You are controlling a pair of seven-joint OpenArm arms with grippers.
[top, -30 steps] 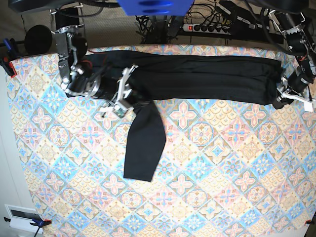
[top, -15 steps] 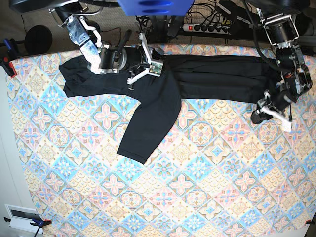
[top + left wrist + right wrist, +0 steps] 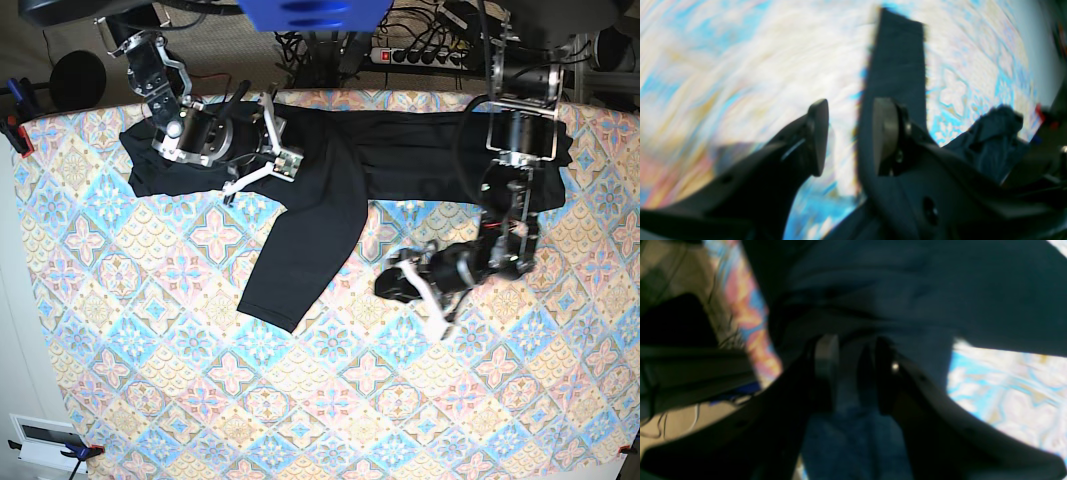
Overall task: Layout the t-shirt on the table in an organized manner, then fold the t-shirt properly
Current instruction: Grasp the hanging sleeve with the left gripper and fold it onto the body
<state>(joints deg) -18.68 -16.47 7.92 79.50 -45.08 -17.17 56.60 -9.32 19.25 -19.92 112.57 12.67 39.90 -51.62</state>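
Note:
The black t-shirt [image 3: 420,160] lies stretched along the far side of the table [image 3: 330,400], with one long sleeve [image 3: 300,260] slanting toward the middle. My right gripper [image 3: 283,140] rests over the shirt's left part, jaws apart. In the right wrist view the right gripper [image 3: 855,373] is open with dark fabric [image 3: 907,290] under and between the fingers. My left gripper [image 3: 402,288] hovers over bare tablecloth near the table's middle, right of the sleeve. In the blurred left wrist view the left gripper [image 3: 850,136] is open and holds nothing, and the sleeve [image 3: 898,56] shows beyond it.
A power strip [image 3: 425,56] and cables lie behind the table's far edge. A round black object [image 3: 75,80] sits at the far left corner. The patterned cloth covers the whole table.
My right gripper has opened over the shirt's left part. My left arm has swung from the shirt's right end down and left to the table's middle. The sleeve's near end has shifted a little left and toward the far side.

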